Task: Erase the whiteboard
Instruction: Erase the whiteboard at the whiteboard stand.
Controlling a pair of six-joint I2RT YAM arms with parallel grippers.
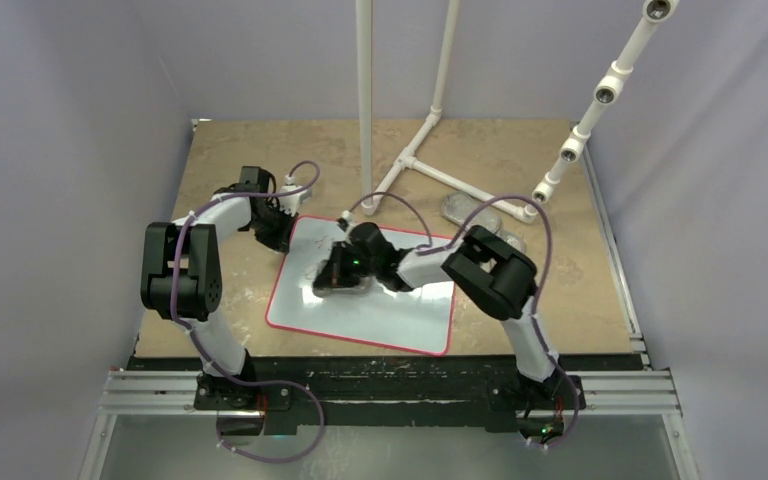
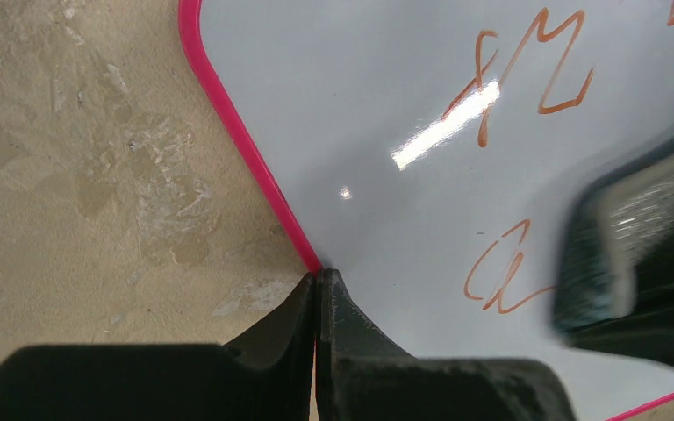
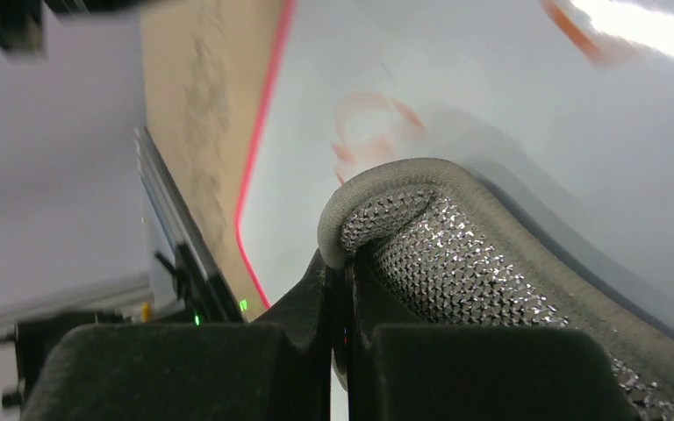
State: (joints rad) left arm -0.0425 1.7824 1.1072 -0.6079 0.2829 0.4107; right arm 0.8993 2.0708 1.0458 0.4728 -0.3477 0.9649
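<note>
The whiteboard lies flat on the tan table, glossy white with a thin red rim. My left gripper is shut on its left rim near the far corner; the jaws pinch the red edge. My right gripper is shut on a silvery-grey mesh pad and presses it on the board's middle left. The pad also shows blurred at the right of the left wrist view. Red scribbles remain on the board, another lies close to the pad, and a smeared one lies just ahead of it.
A white PVC pipe frame stands at the back of the table. A jointed PVC arm slants in from the right. Two more silvery-grey pads lie behind the right arm. The table's front rail runs along the near edge.
</note>
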